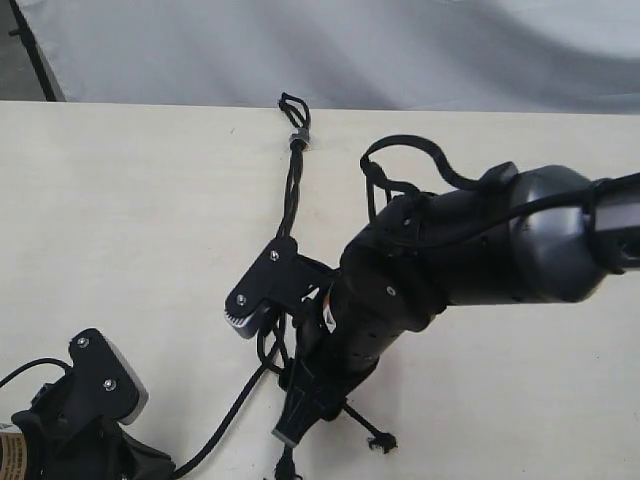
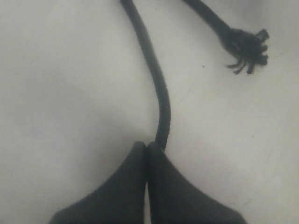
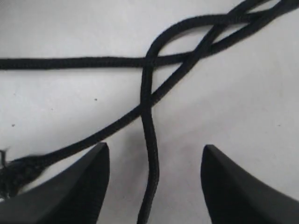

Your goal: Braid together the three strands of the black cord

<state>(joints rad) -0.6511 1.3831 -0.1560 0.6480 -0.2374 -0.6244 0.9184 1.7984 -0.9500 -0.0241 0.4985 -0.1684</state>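
The black cord lies on the pale table with its loop (image 1: 291, 104) and grey band (image 1: 299, 138) at the far edge. Below the band its braided stretch (image 1: 288, 195) runs towards me. The three strands (image 3: 154, 60) cross and fan apart in the right wrist view. My right gripper (image 3: 154, 156) (image 1: 264, 375) stands open over them, and one strand (image 3: 149, 135) runs loose between its fingers without touching them. My left gripper (image 2: 149, 147) (image 1: 140, 440) sits at the near left, shut on another strand (image 2: 156, 79) (image 1: 225, 410). A frayed tip (image 2: 245, 46) lies beside that strand.
The right arm's bulky dark body (image 1: 480, 240) and its cable loop (image 1: 420, 165) reach over the table from the right and hide the strands' lower part. Another frayed tip (image 1: 381, 441) lies near the front edge. A grey backdrop (image 1: 400, 50) stands behind the table.
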